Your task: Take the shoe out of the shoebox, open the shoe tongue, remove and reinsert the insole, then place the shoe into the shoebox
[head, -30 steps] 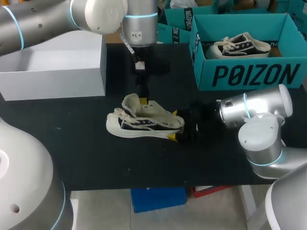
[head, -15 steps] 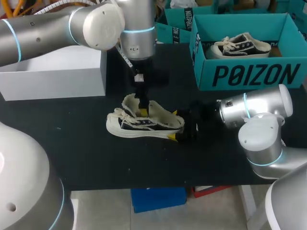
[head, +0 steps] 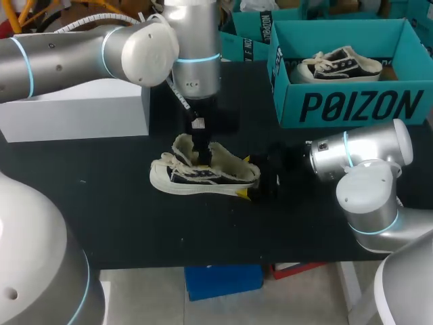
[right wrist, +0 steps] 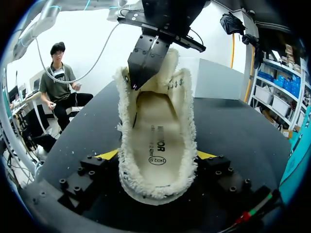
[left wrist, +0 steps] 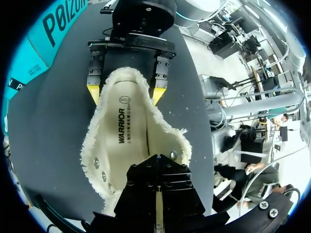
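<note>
A cream low-top shoe [head: 203, 175] with frayed edges lies on the black table [head: 135, 230], toe to the left. My right gripper [head: 245, 177] has its yellow tips pressed against both sides of the heel, seen in the right wrist view [right wrist: 158, 155] and in the left wrist view [left wrist: 125, 93]. My left gripper [head: 201, 154] points down at a slant with its fingers shut, the tips inside the shoe's opening by the tongue [right wrist: 138, 80]. The printed insole [left wrist: 129, 126] lies flat inside the shoe. I cannot see anything held between the left fingers.
A teal shoebox [head: 352, 101] at the back right holds a second shoe [head: 338, 64]. A white box [head: 81, 108] stands at the back left under my left arm. Another teal box [head: 247, 40] sits behind. Bare black table runs along the front edge.
My left gripper has come down from above the shoe to inside the shoe's opening. The right gripper and the shoe have stayed put.
</note>
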`<state>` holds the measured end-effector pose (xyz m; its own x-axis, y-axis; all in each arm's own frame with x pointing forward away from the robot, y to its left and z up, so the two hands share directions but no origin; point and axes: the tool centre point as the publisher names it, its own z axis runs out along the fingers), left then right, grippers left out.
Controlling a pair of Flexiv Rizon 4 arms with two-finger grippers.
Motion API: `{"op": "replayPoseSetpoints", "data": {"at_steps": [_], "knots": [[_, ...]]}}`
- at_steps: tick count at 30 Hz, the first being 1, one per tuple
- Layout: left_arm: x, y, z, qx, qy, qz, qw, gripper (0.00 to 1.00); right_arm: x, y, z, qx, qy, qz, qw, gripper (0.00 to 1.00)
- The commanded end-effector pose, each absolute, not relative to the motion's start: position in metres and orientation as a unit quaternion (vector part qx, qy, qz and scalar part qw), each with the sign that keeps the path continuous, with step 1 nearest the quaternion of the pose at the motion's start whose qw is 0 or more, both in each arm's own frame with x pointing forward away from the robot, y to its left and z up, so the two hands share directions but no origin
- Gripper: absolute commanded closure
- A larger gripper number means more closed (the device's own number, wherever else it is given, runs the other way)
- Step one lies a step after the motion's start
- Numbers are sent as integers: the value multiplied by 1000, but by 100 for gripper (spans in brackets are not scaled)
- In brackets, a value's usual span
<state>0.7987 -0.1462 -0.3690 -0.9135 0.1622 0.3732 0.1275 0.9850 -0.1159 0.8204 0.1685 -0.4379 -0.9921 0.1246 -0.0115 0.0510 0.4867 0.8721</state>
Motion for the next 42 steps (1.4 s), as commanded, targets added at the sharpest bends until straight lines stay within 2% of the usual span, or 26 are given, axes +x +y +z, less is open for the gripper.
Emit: {"op": "replayPoseSetpoints", "data": {"at_steps": [1,28,42], "knots": [[803,-150,-381,-73,-976,44,201,100,820,169,-440,52,862,503,36,100],[785,-153,-414,-55,-975,30,213,100,820,169,-440,52,862,503,36,100],[783,-152,-430,-33,-979,36,196,100,820,169,-440,52,862,503,36,100]]}}
